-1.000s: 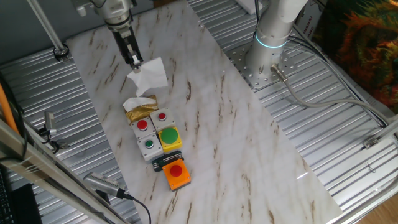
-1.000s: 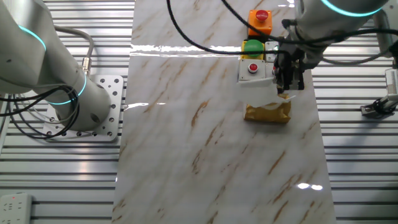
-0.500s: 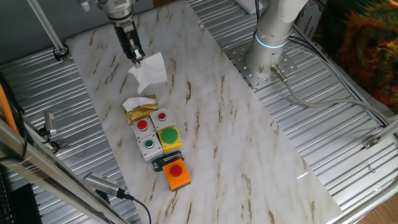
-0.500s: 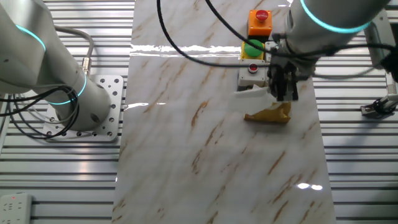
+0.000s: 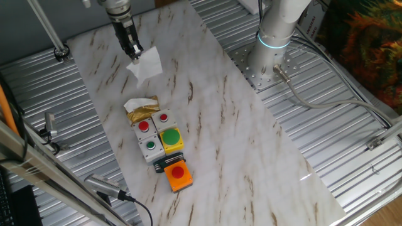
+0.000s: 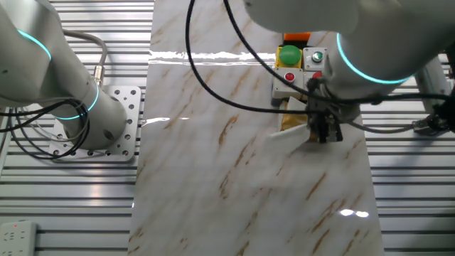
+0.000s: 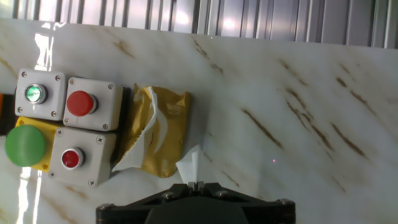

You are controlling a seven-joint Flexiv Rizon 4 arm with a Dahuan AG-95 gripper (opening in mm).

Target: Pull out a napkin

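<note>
My gripper [image 5: 134, 54] is shut on a corner of the white napkin [image 5: 146, 63] and holds it in the air, well clear of the gold foil packet [image 5: 143, 112]. In the other fixed view the gripper [image 6: 321, 132] holds the napkin [image 6: 290, 135], which hangs out to its left over the marble board. In the hand view the napkin's tip [image 7: 189, 164] sticks up from between my closed jaws [image 7: 196, 185], with the gold packet [image 7: 157, 130] below, another white sheet poking from its torn opening.
Grey button boxes [image 5: 151, 130] with red and green buttons, a yellow box with a big green button [image 5: 171, 137] and an orange box [image 5: 178, 175] stand in a row by the packet. The arm's base [image 5: 271, 56] stands at the board's right edge. Ribbed metal surrounds the marble board [image 5: 239, 138].
My gripper has moved sideways, carrying the napkin with it. The napkin is now fully out and hangs free. The packet stays in place.
</note>
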